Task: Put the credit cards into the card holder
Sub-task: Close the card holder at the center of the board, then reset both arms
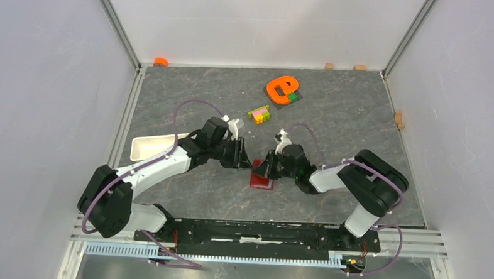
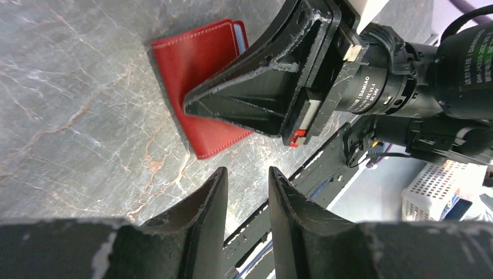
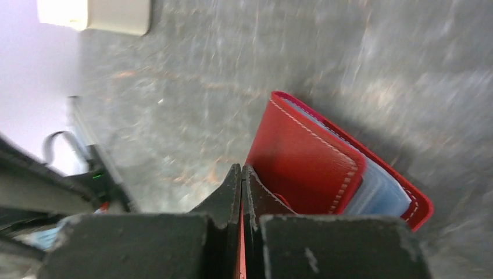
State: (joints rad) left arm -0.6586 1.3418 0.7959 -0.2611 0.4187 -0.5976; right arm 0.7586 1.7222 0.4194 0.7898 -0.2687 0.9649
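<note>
The dark red card holder lies partly open on the table between the two arms. My right gripper is shut on one red flap of it, and the rest of the card holder spreads to the right. A light blue card edge shows between its leaves. The tan-orange card is not in view. My left gripper is open and empty, just left of the card holder. The right gripper's finger lies over the card holder in the left wrist view.
A white tray stands at the left, behind my left arm. An orange e-shaped toy and a small coloured block piece lie further back. The arms' base rail runs along the near edge.
</note>
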